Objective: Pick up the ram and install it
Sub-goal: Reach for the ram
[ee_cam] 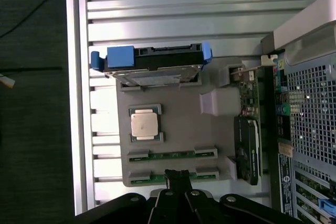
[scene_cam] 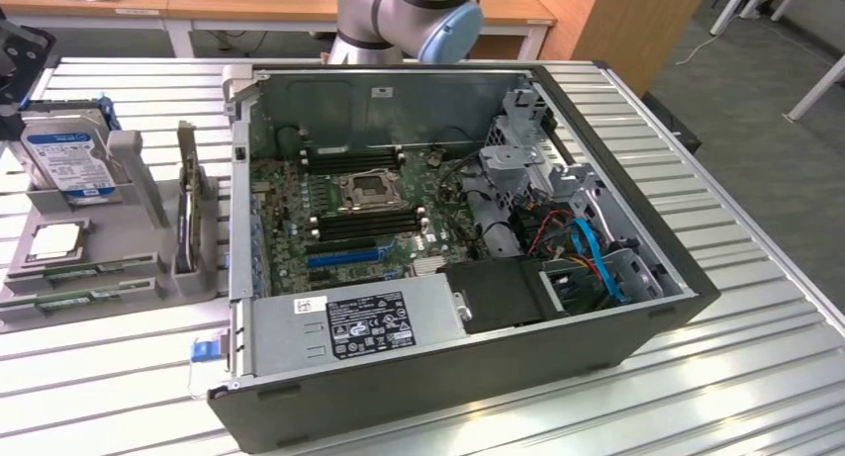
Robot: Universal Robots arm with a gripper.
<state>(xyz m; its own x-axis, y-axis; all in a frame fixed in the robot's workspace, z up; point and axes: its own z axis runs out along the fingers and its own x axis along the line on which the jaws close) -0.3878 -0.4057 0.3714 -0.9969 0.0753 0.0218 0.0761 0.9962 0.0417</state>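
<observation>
Two ram sticks stand on edge in slots at one end of a grey tray (ee_cam: 184, 129), both thin green strips. One ram stick (ee_cam: 172, 155) (scene_cam: 73, 272) is in full view. The other ram stick (ee_cam: 140, 176) (scene_cam: 63, 300) is partly hidden behind my fingertips. My gripper (ee_cam: 177, 176) hangs above the tray over that stick, apart from it. Its fingers look shut with nothing between them. In the exterior view my gripper (scene_cam: 19, 65) shows as a dark body at the left edge. The motherboard's black memory slots (scene_cam: 370, 224) lie inside the open case.
The tray also holds a silver CPU (ee_cam: 145, 125), a blue-framed hard drive (ee_cam: 152, 64) and an upright expansion card (ee_cam: 247, 140). The open PC case (scene_cam: 568, 278) stands beside the tray on the slatted metal table (scene_cam: 739, 377), with a power supply (scene_cam: 356, 322) at its near side.
</observation>
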